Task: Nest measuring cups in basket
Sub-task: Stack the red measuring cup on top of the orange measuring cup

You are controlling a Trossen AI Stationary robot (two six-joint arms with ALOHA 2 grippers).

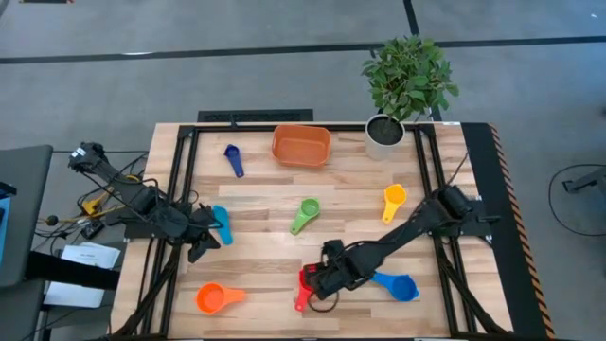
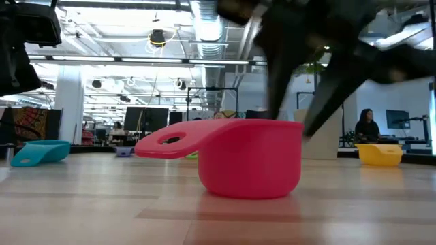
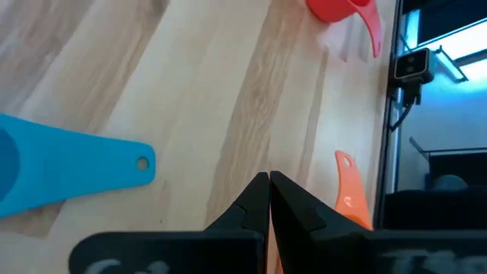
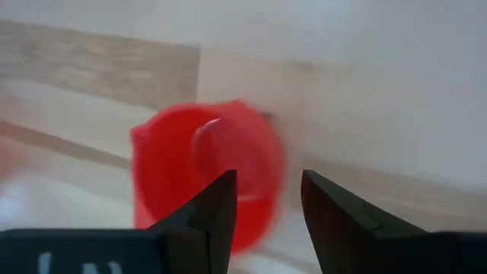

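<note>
The red cup (image 1: 305,287) stands upright on the wood near the table's near edge, handle toward that edge; it fills the low view (image 2: 248,158). My right gripper (image 1: 319,278) is over it, open, with one finger above the bowl and the other beyond the rim (image 4: 268,183); contact does not show. My left gripper (image 1: 202,248) hovers shut (image 3: 269,179) beside the light blue cup (image 1: 222,224), touching nothing. The orange basket (image 1: 301,145) sits by the far edge. The navy (image 1: 233,159), green (image 1: 305,214), yellow (image 1: 393,201), orange (image 1: 218,298) and blue (image 1: 398,284) cups lie scattered.
A white pot with a leafy plant (image 1: 386,133) stands just right of the basket at the far edge. Black frame rails run along the table's left and right sides. Bare wood lies between the green cup and the basket.
</note>
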